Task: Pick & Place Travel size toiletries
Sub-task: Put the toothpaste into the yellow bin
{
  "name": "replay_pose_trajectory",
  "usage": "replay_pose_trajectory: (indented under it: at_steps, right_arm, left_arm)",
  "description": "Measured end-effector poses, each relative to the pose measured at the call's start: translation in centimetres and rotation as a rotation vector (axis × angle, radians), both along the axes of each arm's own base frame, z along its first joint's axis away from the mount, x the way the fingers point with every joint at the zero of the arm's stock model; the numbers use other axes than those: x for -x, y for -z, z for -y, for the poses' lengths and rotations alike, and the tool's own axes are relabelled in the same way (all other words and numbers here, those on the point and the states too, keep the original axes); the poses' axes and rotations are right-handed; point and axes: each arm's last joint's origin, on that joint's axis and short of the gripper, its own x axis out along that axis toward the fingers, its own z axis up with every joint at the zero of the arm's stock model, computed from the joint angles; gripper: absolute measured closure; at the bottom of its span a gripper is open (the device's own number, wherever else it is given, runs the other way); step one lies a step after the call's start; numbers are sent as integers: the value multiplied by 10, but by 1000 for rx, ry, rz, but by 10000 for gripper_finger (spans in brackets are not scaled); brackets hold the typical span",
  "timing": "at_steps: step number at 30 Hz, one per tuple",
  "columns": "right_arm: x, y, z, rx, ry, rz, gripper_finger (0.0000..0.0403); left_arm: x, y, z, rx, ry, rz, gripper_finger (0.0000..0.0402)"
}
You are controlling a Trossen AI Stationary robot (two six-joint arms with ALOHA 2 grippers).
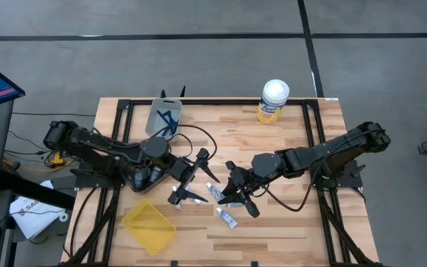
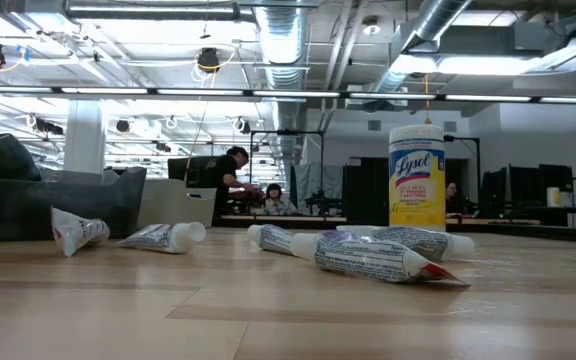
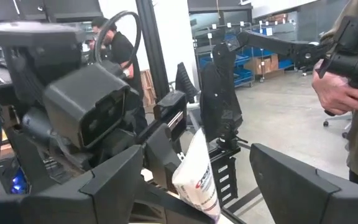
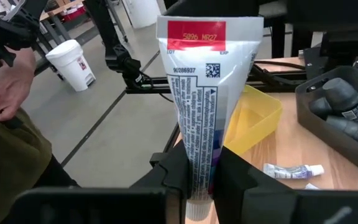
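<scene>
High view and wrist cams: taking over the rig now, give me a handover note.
Right gripper: shut on a white tube, held up at mid-table.
Left gripper: open, facing that tube; not gripping it.
On the table: three loose tubes beside the right gripper and two by the left; the low view shows them lying flat.
Yellow bin: front left, nothing visible inside.
Done: one tube picked.
Left: place the held tube, likely via the left gripper, then collect the loose ones.

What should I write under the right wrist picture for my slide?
The right gripper pinches a white toothpaste tube upright, above the wooden table and yellow bin.
</scene>
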Motion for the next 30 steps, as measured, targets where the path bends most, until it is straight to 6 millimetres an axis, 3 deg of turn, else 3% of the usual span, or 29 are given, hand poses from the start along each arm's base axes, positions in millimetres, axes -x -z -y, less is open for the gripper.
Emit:
replay_pose_trajectory:
  at_steps: [5,14,23,30]
  right_arm:
    - [2,4,0,8,1,-48,359]
    - [2,4,-3,-7,-24,-47,359]
    - [3,3,-5,-60,-84,-70,359]
    - [4,4,-5,-80,-113,-84,359]
  left_arm:
    - [-14,11,3,-6,17,-49,109]
    - [-8,-2,3,-1,47,-2,112]
    - [-14,8,6,4,105,-41,174]
    - [-14,8,7,6,125,-42,188]
